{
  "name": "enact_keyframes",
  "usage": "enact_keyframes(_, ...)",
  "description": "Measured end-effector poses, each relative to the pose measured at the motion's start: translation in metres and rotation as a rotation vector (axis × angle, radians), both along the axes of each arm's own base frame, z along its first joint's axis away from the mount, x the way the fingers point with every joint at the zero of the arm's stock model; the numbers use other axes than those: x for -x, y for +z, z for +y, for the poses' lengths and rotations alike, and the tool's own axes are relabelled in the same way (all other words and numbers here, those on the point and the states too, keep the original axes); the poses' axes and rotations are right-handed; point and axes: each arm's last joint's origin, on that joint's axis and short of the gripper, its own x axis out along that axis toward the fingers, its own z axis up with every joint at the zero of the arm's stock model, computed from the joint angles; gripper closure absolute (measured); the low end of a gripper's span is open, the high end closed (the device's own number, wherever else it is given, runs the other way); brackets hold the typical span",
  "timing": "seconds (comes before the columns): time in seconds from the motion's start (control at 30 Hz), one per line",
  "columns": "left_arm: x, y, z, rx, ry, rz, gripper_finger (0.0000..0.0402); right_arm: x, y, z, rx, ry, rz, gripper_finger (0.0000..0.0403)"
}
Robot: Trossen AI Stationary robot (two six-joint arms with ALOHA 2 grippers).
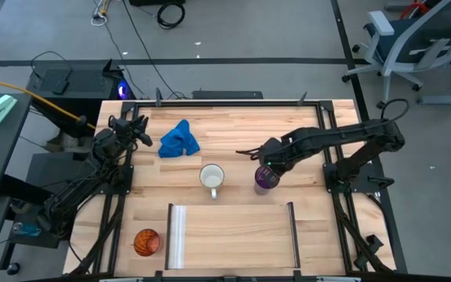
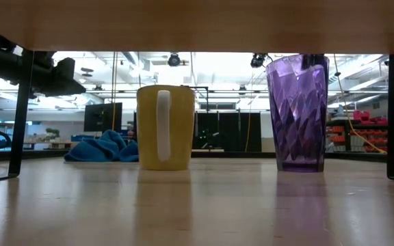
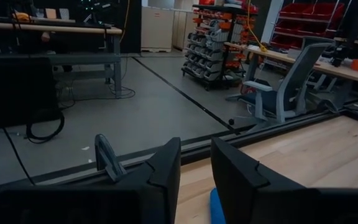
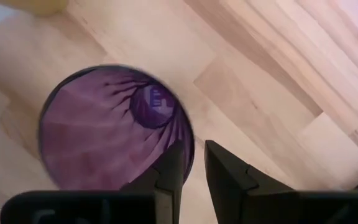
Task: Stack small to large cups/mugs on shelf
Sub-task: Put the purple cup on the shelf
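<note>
The purple tumbler (image 1: 266,179) stands upright on the table just beyond the shelf, also in the low view (image 2: 298,113). My right gripper (image 1: 269,162) is above it, part open. The white handled mug (image 1: 212,178) stands on its base to the tumbler's left (image 2: 165,127). The small orange cup (image 1: 147,241) stands near the table's front left, beside the shelf's silver rail (image 1: 177,235). The light-wood shelf (image 1: 233,233) lies at the front middle. My left gripper (image 1: 137,130) waits at the far left, its fingers a narrow gap apart (image 3: 196,163). My right gripper reaches for the tumbler's rim (image 4: 190,147) on the side toward the table's far edge. One finger (image 4: 171,168) is inside the tumbler and the other (image 4: 229,177) outside. The fingers come from above, pointing down. The tumbler stands upright with its base (image 2: 299,167) on the table.
A crumpled blue cloth (image 1: 180,141) lies at the far left of the table, near my left gripper. The shelf's thin dark rail (image 1: 294,233) is at its right end. Bare wood lies between the mug, the tumbler and the shelf.
</note>
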Motion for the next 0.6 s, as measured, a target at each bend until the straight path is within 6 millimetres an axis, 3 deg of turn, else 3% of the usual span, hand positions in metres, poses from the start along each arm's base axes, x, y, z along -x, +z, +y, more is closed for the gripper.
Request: enact_keyframes(0.6, 0.0, 0.0, 0.0, 0.0, -0.008, -0.001, 0.03, -0.018, -0.024, -0.003, -0.021, 0.061, 0.091, 0.0331)
